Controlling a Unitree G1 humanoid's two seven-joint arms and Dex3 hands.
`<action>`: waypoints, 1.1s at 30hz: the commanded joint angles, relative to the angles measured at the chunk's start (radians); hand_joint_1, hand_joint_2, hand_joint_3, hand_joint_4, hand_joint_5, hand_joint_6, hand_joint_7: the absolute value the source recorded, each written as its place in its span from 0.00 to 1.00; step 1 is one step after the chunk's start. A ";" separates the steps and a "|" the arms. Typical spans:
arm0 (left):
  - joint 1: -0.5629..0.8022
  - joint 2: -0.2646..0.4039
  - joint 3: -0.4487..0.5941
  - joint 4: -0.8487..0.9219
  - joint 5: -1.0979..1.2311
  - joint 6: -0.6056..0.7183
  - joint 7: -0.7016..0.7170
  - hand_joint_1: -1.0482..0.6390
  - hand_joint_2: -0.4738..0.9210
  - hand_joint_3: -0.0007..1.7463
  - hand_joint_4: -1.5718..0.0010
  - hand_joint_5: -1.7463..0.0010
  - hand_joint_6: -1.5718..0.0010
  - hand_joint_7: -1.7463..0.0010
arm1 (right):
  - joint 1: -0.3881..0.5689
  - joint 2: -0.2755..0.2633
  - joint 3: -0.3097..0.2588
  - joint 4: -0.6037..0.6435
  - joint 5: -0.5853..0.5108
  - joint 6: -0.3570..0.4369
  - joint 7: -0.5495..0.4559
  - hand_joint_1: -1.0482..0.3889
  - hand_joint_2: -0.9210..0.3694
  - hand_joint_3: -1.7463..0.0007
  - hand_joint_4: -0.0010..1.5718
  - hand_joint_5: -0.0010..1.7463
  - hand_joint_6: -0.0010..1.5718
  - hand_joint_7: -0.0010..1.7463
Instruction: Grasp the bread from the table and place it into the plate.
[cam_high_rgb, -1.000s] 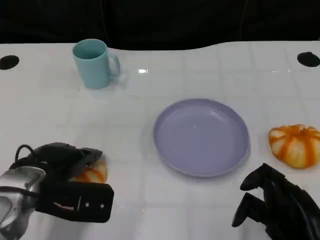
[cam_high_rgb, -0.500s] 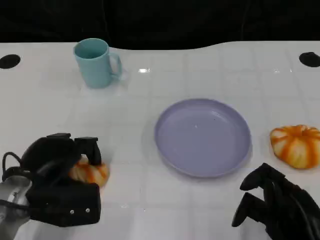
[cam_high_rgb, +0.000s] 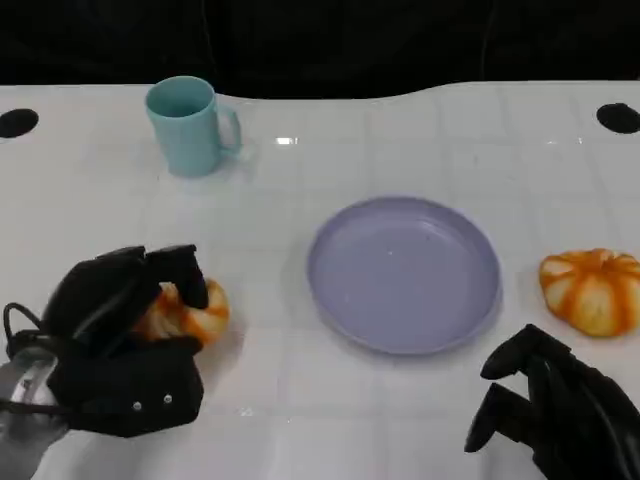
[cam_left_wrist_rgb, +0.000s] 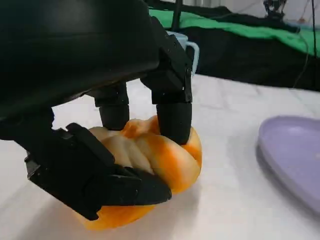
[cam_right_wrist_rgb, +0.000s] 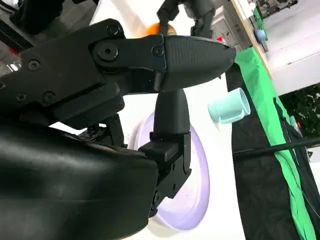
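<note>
While your left hand (cam_high_rgb: 125, 335) sits at the near left, notice the bread (cam_high_rgb: 190, 312) has shifted slightly right and farther since a second ago; the left wrist view shows fingers (cam_left_wrist_rgb: 172, 112) above and thumb below clamping it, so I judge the grasp made and the carry starting. Beyond it, far left, the teal mug (cam_high_rgb: 190, 125) stands well clear. Rightward, the purple plate (cam_high_rgb: 403, 272) lies unobstructed. A second orange bread (cam_high_rgb: 592, 290) sits just past it. Your right hand (cam_high_rgb: 555, 410), near right, holds nothing, fingers loosely curled.

Left robot hand (cam_high_rgb: 125, 300) grips bread (cam_high_rgb: 190, 312) left of plate (cam_high_rgb: 404, 274); right robot hand (cam_high_rgb: 545, 405) w/ fingers apart.
</note>
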 joint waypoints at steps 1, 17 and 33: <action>0.029 -0.007 0.034 -0.093 -0.050 0.041 -0.049 0.52 0.75 0.67 0.46 0.00 0.55 0.00 | -0.004 -0.012 -0.009 0.007 0.001 -0.007 0.007 0.37 0.00 0.71 0.39 1.00 0.25 0.98; 0.013 -0.090 0.048 -0.261 -0.053 0.158 -0.080 0.53 0.67 0.75 0.44 0.00 0.56 0.00 | -0.008 -0.012 -0.009 0.010 0.000 0.002 0.002 0.37 0.00 0.72 0.40 1.00 0.26 0.98; -0.170 -0.185 -0.009 -0.087 0.015 0.082 -0.013 0.53 0.63 0.78 0.42 0.00 0.54 0.00 | -0.004 -0.009 0.001 0.011 0.000 0.000 0.004 0.36 0.00 0.72 0.40 1.00 0.26 0.98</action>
